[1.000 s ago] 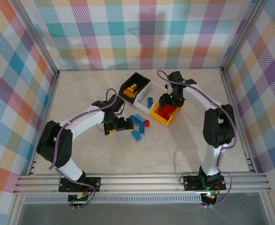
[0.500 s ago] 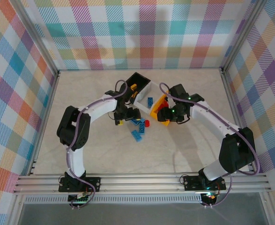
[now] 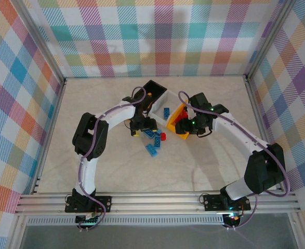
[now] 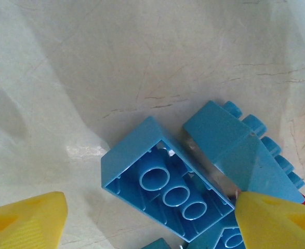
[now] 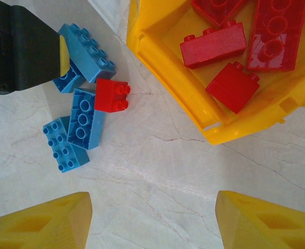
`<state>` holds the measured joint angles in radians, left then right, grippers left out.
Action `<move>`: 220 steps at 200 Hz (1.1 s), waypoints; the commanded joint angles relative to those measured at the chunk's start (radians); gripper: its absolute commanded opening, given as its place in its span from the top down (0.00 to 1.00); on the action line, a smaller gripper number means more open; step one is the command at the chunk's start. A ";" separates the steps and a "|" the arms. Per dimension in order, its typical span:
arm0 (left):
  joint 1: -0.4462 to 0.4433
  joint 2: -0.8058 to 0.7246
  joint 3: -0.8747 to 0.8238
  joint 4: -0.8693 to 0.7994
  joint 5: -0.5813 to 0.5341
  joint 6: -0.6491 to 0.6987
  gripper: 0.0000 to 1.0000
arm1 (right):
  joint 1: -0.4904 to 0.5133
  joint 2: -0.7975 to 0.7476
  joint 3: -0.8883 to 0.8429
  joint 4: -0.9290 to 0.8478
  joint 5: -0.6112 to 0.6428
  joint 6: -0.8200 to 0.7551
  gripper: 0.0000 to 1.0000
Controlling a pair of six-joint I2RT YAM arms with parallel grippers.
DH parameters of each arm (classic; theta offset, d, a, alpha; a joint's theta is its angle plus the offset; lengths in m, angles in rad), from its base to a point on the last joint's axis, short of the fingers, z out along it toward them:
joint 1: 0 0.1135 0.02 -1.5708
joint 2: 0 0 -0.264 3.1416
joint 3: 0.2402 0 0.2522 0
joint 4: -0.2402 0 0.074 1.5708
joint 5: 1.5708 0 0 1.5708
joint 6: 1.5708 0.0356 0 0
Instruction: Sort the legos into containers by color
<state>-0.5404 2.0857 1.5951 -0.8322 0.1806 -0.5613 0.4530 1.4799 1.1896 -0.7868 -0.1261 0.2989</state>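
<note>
Three containers stand joined in a row: a black one (image 3: 153, 89), a white one (image 3: 164, 106) and a yellow one (image 3: 175, 127). Red legos (image 5: 214, 45) lie in the yellow one (image 5: 162, 62). Loose blue legos (image 3: 152, 135) and a small red lego (image 3: 163, 136) lie on the table in front of the containers. My left gripper (image 3: 142, 127) is low over the blue pile. It (image 4: 151, 210) is open, with an upside-down blue lego (image 4: 168, 189) between its fingers; the right fingertip (image 4: 277, 220) is at the brick's end. My right gripper (image 5: 152, 218) is open over bare table, just in front of the yellow container.
A blue lego (image 3: 166, 112) lies in the white container and a yellow one (image 3: 148, 96) in the black one. Another blue lego (image 3: 152, 150) lies against the blue pile, nearer the arms. Metal frame rails and checked walls border the table on all sides.
My left arm swung right, onto the blue pile, and its jaws have narrowed. My right arm came off the yellow container to its near side.
</note>
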 commanded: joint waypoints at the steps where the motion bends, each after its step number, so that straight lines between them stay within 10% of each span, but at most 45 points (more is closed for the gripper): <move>1: -0.001 0.021 -0.022 -0.051 -0.035 0.007 0.21 | -0.004 -0.010 0.000 -0.008 0.009 -0.029 0.35; 108: 0.002 -0.185 -0.244 -0.129 -0.136 0.120 0.30 | -0.004 -0.054 -0.067 0.035 -0.004 -0.004 0.35; 220: -0.003 -0.221 -0.208 -0.060 -0.076 0.031 0.15 | -0.004 0.004 -0.079 0.078 -0.067 0.036 0.36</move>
<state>-0.5407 1.8141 1.3392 -0.8883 0.1017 -0.5083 0.4530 1.4532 1.0897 -0.7208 -0.1638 0.3256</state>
